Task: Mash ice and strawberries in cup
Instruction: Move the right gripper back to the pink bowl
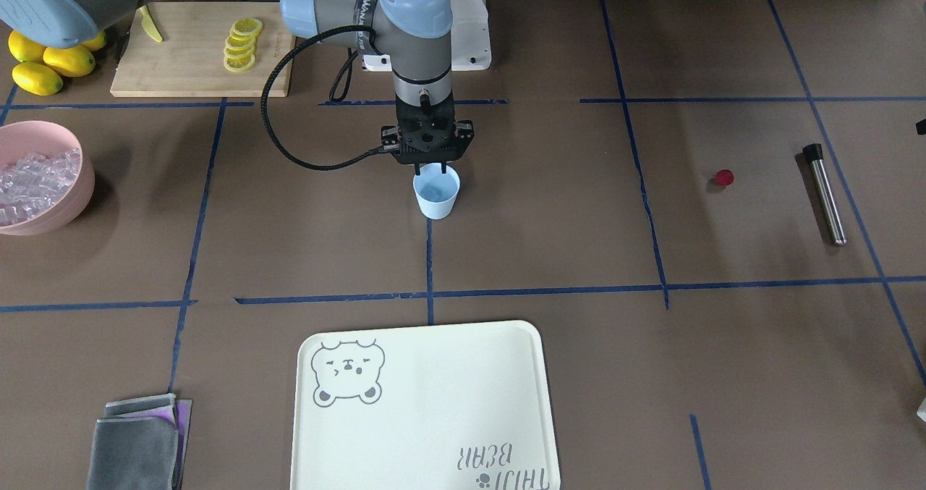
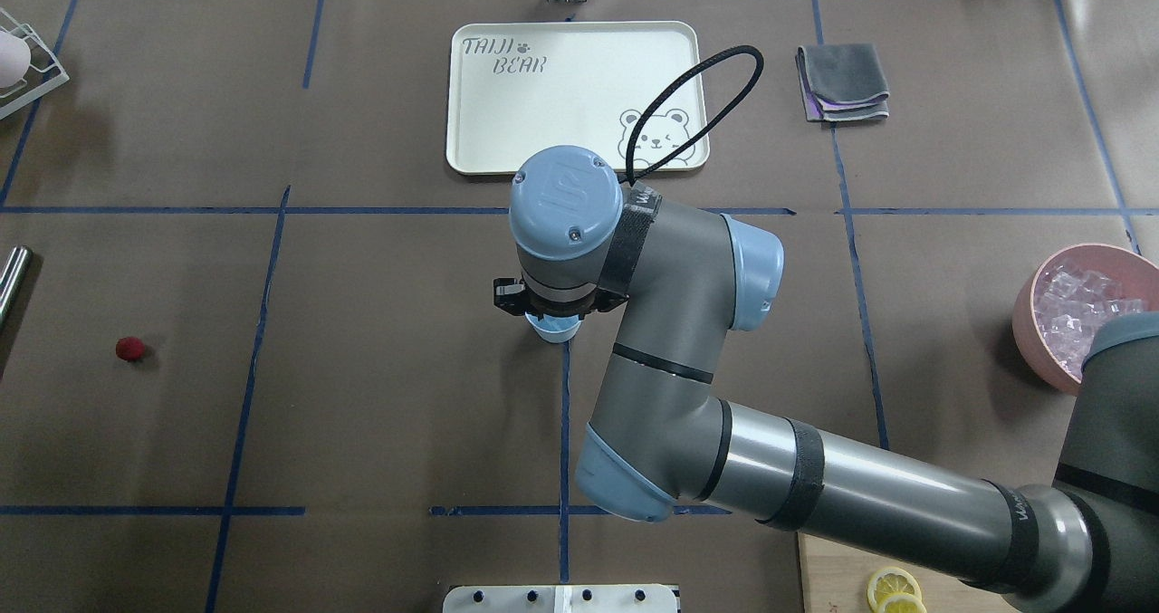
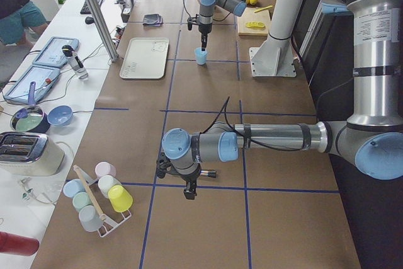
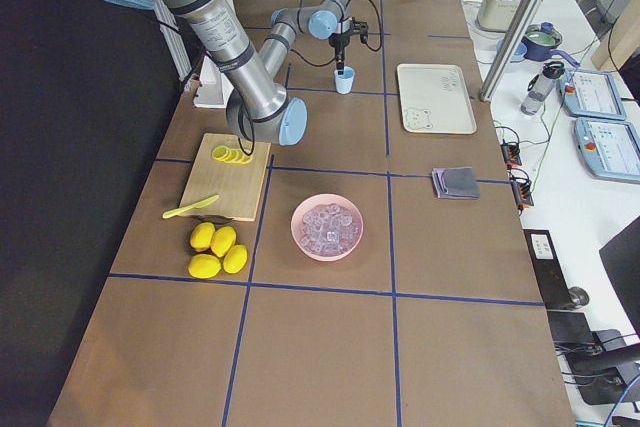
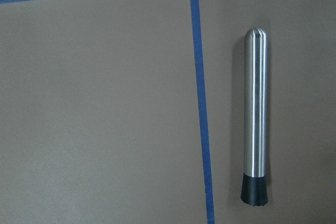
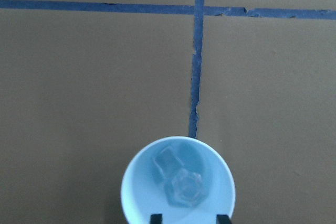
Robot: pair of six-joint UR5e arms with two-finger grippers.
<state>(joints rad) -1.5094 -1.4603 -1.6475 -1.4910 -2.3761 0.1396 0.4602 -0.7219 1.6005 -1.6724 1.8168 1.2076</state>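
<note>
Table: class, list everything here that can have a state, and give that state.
cup: upright, holding two ice cubes.
strawberry: on the table, outside the cup.
muddler: lying flat, ungripped.
pink bowl: heaped with more ice cubes.
right gripper: open, above the cup.
left gripper: open or shut, cannot tell.

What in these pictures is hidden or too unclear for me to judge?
Left gripper: appears only in the exterior left view, small; open or shut cannot be told.
Cup: in the overhead view the right arm covers part of it.
Ice in the cup: the right wrist view shows two pieces; any beneath them are hidden.
Metal rod: cut off by the overhead view's left edge.
</note>
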